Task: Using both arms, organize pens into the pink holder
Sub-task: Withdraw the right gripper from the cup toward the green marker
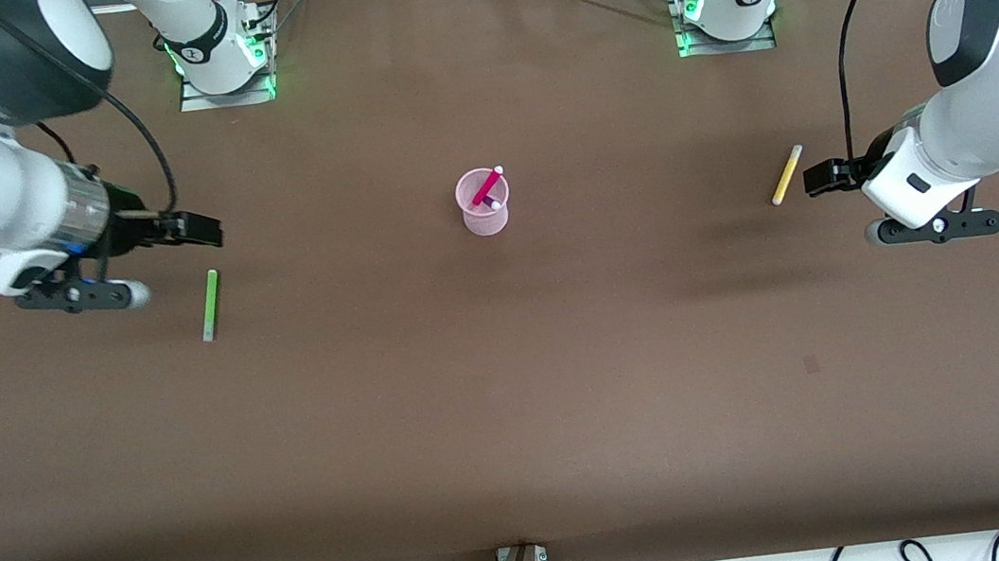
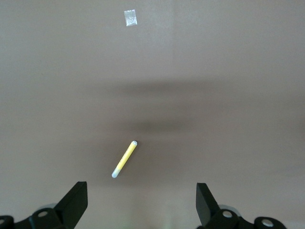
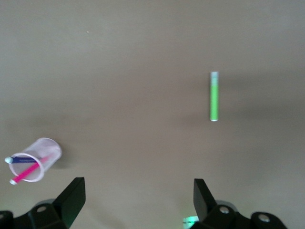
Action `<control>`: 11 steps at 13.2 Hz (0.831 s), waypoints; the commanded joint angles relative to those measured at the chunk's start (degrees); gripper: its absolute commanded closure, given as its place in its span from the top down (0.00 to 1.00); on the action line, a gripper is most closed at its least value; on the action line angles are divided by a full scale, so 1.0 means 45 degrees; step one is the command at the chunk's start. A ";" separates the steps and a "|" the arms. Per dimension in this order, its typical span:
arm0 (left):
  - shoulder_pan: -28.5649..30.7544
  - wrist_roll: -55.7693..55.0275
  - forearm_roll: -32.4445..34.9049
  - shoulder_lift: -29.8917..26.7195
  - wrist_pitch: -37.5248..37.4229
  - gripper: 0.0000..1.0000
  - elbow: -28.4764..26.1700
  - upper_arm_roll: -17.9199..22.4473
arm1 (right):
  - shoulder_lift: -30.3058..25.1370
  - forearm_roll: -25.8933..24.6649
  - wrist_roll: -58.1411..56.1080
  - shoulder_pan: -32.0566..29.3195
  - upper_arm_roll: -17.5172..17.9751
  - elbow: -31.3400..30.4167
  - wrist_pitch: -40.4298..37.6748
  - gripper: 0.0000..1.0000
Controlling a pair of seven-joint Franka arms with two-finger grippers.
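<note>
Two pens are left flat on the table, well apart. The green pen lies just beside the right gripper, toward the right arm's end; the yellow pen sits beside the left gripper. Both grippers are held wide, empty. Magenta pen & purple pen are already stood in the pink holder at mid-table. Each pen's long axis is seen running roughly along its gripper's finger gap, so little wrist rotation is likely needed.

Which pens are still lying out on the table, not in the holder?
The green pen near the right gripper and the yellow pen beside the left gripper. The magenta pen and purple pen stand in the pink holder.
</note>
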 commanded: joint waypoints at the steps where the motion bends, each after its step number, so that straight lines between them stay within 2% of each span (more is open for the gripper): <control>1: -0.0018 -0.0124 -0.0328 -0.0030 -0.0065 1.00 0.0040 -0.0001 | -0.1072 -0.0560 -0.0413 0.0179 -0.0181 -0.0936 0.0092 1.00; 11: -0.0037 -0.0105 -0.0328 -0.0030 -0.0065 1.00 0.0040 -0.0001 | -0.1112 -0.0423 -0.0413 -0.0133 -0.0338 -0.0799 0.0288 1.00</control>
